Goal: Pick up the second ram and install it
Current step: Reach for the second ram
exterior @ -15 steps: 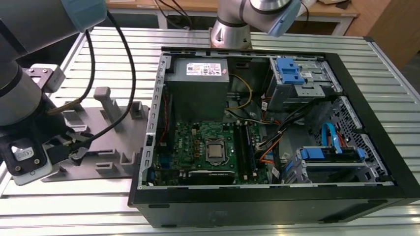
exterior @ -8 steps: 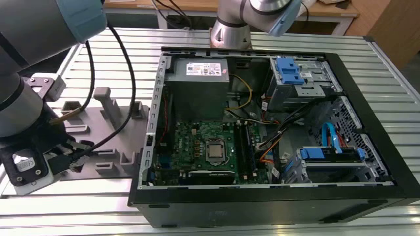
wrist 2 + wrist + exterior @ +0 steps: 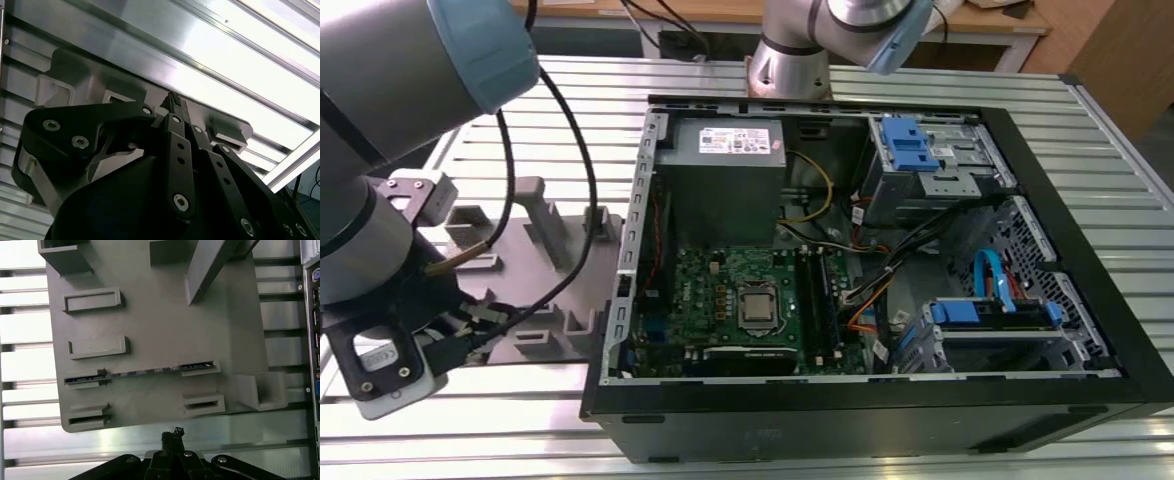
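Observation:
The second ram (image 3: 140,372) is a long dark strip standing on edge in a slot of the grey holder block (image 3: 160,315). In the first wrist view my gripper (image 3: 172,434) is apart from the strip, just past the block's edge and over the metal table. Its fingertips (image 3: 174,101) are pressed together with nothing between them. In the exterior view the gripper (image 3: 478,318) hangs over the near end of the holder block (image 3: 547,250), at the exterior view's left of the open computer case (image 3: 1067,260). The motherboard's memory slots (image 3: 821,300) lie inside the case.
Beside the strip, a pair of slots (image 3: 202,402) in the block holds nothing. Raised posts (image 3: 210,265) stand on the block. Cables (image 3: 560,150) trail from my arm over it. A second arm's base (image 3: 787,60) stands behind the case. The table is slatted aluminium (image 3: 454,440).

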Tool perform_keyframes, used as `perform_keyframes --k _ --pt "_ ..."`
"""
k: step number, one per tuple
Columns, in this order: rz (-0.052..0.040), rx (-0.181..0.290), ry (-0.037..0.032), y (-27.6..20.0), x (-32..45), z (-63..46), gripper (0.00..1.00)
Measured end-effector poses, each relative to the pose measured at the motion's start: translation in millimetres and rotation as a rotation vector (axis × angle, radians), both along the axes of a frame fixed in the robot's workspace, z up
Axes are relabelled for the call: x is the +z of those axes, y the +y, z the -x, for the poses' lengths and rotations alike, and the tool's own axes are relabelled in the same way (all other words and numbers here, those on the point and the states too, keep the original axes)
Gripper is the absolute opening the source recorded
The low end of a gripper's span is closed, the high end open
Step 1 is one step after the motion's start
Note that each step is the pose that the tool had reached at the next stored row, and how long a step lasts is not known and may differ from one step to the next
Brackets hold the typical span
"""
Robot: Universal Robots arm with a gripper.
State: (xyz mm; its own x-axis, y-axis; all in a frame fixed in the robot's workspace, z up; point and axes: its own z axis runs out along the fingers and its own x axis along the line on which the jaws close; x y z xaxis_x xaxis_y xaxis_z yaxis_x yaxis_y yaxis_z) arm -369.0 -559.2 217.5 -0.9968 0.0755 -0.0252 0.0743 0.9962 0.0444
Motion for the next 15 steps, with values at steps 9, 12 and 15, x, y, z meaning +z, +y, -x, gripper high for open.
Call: perform_keyframes --k 9,12,15 --pt "0.0001 0.002 0.0005 21.0 -4.7 -0.1 0.07" --pt "0.0 0.004 0.0004 32.3 -4.8 0.8 0.07" --pt "0.0 0.006 0.0003 42.0 -4.9 2.2 0.07"
